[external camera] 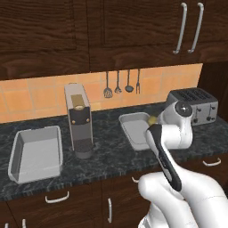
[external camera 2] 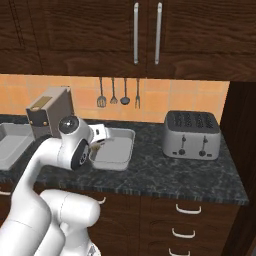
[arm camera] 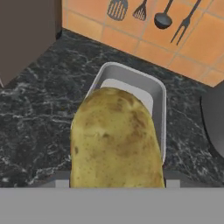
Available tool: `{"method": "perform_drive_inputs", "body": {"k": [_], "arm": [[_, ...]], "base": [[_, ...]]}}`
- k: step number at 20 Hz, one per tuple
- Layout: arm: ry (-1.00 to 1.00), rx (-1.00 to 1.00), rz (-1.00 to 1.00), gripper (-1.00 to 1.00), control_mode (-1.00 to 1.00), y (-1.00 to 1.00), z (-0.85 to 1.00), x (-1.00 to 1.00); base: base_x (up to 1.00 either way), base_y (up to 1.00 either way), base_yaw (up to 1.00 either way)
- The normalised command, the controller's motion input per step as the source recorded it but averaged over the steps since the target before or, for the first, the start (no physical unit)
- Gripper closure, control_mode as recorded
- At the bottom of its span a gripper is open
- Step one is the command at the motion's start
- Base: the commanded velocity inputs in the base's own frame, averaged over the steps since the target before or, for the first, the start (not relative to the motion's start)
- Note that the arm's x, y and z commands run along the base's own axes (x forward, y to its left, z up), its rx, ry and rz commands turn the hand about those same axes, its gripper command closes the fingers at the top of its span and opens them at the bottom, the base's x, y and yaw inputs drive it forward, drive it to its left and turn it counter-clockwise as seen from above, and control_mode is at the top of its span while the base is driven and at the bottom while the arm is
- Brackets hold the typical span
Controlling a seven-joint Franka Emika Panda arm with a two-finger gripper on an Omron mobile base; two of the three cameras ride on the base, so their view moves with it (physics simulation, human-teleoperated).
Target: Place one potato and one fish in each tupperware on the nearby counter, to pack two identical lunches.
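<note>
A yellow-olive potato [arm camera: 114,140] sits between my fingers, and my gripper [arm camera: 117,181] is shut on it. It hangs above the near end of a pale grey tupperware [arm camera: 131,78] on the black marbled counter [external camera: 111,156]. In the left base view the potato [external camera: 152,119] peeks out beside my wrist, over the right tupperware [external camera: 132,129]. A second tupperware [external camera: 35,153] lies at the left and holds nothing. From the right base view my gripper [external camera 2: 98,145] hovers over the near tupperware [external camera 2: 117,155]. The fish is out of view.
A coffee machine [external camera: 79,120] stands between the two trays. A steel toaster [external camera 2: 192,134] stands right of the near tray. Utensils [external camera: 122,84] hang on the orange tiled wall. Dark cabinets hang above the counter, and drawers with silver handles sit below it.
</note>
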Motion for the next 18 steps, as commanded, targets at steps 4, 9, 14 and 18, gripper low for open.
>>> {"method": "perform_drive_inputs", "body": {"k": [4,9,14,18], "arm": [[0.02,0.01,-0.01,1.0,-1.0,-0.19,-0.46,0.48],[0.07,0.13,0.0,1.0,-1.0,-0.34,-0.34,0.73],[0.03,0.04,-0.01,1.0,-1.0,-0.02,-0.25,0.6],[0.08,0.0,0.0,1.0,-1.0,0.18,-0.36,0.49]], "base": [[0.0,0.0,0.0],[0.0,0.0,0.0],[0.0,0.0,0.0],[0.0,0.0,0.0]]}}
